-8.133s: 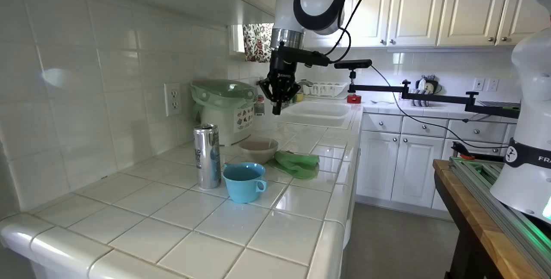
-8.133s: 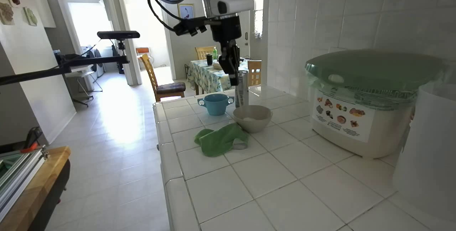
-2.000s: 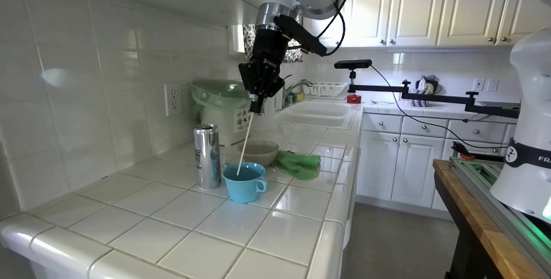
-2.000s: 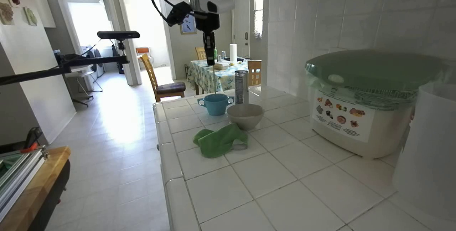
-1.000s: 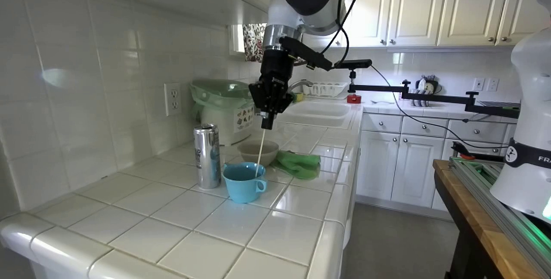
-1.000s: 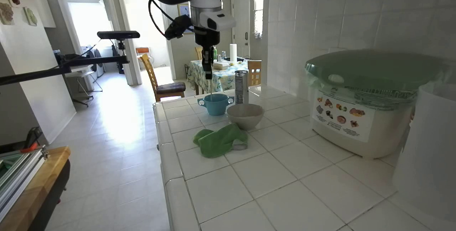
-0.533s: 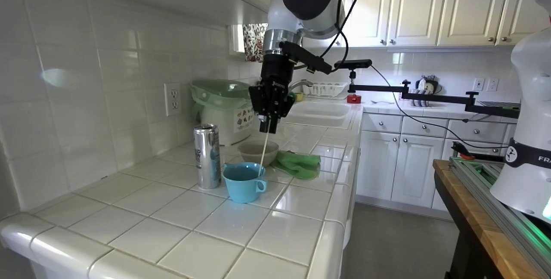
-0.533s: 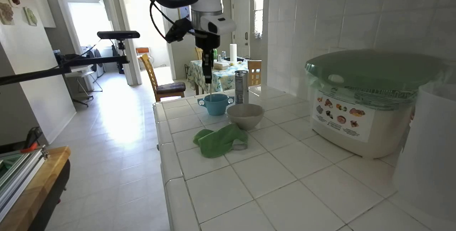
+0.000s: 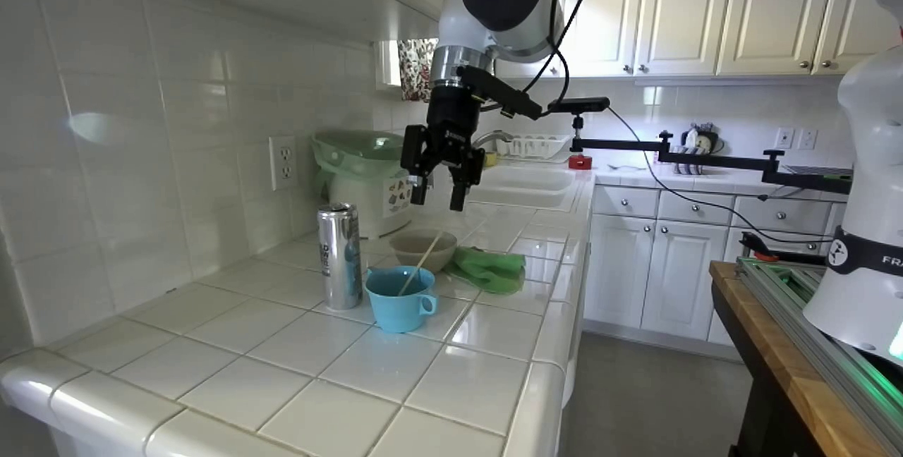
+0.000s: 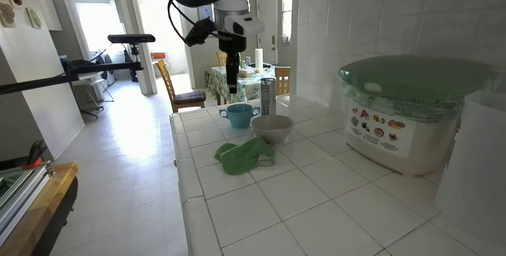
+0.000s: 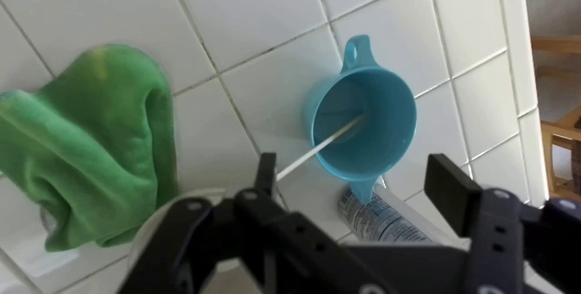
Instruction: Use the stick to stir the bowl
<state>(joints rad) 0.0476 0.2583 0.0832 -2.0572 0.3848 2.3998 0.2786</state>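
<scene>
The light-blue bowl [image 9: 395, 312] stands upright on the tiled counter, its two handles showing in the wrist view. A thin pale stick [image 9: 423, 259] leans in it: the lower end is inside, the shaft crosses the rim, and the upper end sticks out at a slant. Above and slightly behind the bowl hangs my gripper [image 9: 439, 199], its fingers spread apart with nothing between them. The stick's top lies below the fingertips, apart from them in an exterior view. Seen from the wrist, the stick [image 11: 317, 148] runs out of the bowl [image 11: 390, 117] and its upper end vanishes behind one finger [image 11: 266, 169].
A tall silver can [image 9: 340, 259] stands close beside the blue bowl. Behind are a shallower pale bowl [image 10: 272, 131] and a crumpled green cloth [image 10: 245, 157]. A large bin with a green lid [image 10: 415, 76] stands by the wall. The counter edge [image 10: 189, 177] runs along one side.
The fingers, which were together on the stick half a second ago, have spread apart. The released stick has tipped over to a lower slant in the bowl. The arm has hardly moved.
</scene>
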